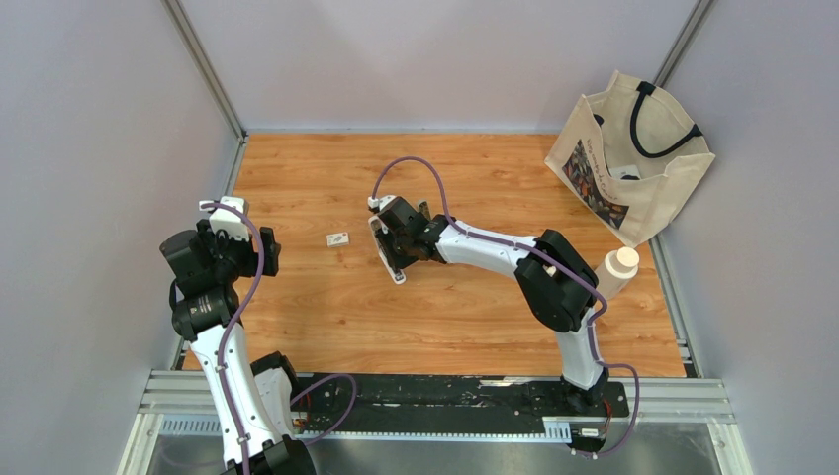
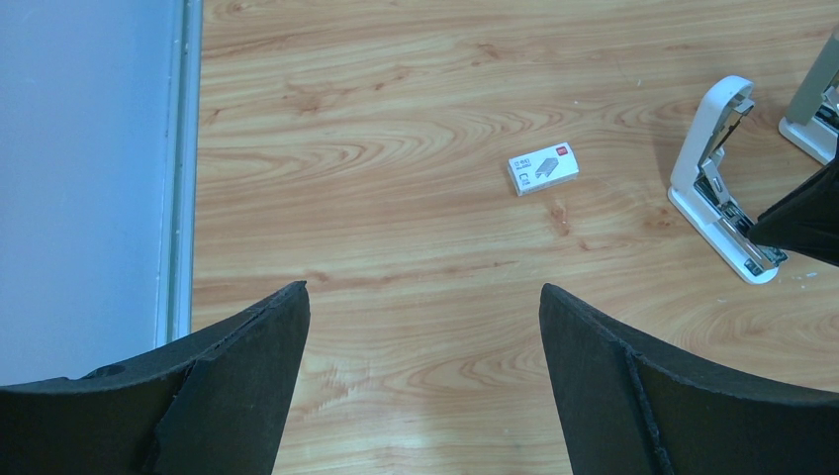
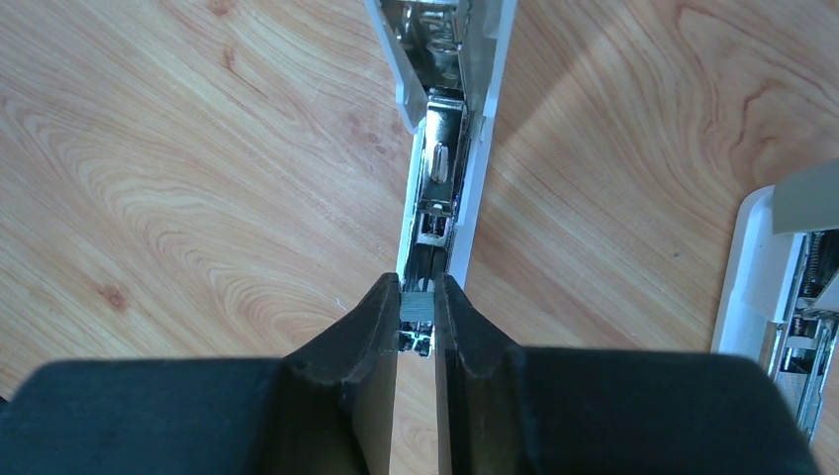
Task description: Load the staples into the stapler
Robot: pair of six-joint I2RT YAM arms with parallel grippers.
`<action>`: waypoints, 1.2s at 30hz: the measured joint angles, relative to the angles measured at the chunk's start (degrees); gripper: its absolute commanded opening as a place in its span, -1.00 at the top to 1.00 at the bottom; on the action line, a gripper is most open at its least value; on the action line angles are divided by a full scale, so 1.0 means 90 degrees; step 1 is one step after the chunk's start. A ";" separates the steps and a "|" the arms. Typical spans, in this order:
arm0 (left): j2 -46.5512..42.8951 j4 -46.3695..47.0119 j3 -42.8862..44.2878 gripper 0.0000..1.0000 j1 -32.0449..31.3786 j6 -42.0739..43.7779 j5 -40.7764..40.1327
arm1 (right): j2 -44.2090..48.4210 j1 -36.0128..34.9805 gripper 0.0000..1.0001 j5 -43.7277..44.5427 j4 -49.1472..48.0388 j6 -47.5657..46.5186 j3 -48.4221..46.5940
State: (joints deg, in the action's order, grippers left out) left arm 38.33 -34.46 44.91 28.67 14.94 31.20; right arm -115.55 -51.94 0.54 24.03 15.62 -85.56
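Staples (image 3: 417, 306) pinched in my right hand (image 3: 418, 289), at the near end of the open stapler's (image 3: 442, 163) metal channel.
My left hand (image 2: 423, 307) hangs wide open above the desk (image 2: 376, 129), well apart from the stapler, with a small white box (image 2: 543, 168) lying between them.

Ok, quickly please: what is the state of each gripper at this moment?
The left gripper is open and holds nothing.
The right gripper is closed on the staples, just over the open stapler.
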 measured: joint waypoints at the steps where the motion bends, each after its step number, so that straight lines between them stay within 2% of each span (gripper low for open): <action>1: 0.0000 0.0000 0.0000 -0.88 0.0000 -0.0002 0.0000 | 0.0000 0.0000 0.61 0.0024 0.0000 0.0000 0.0000; 21: 0.0002 0.0000 -0.0002 -0.88 0.0000 -0.0002 0.0002 | -0.0056 -0.0056 0.59 0.0306 -0.0015 -0.0100 0.0000; 36: 0.0002 0.0000 -0.0002 -0.88 0.0000 0.0000 0.0002 | -0.0056 -0.0141 0.35 0.0398 -0.0012 -0.0243 0.0000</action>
State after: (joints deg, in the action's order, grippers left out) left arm 38.35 -34.46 44.88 28.67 14.94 31.22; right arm -116.05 -53.21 4.12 23.92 13.43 -85.56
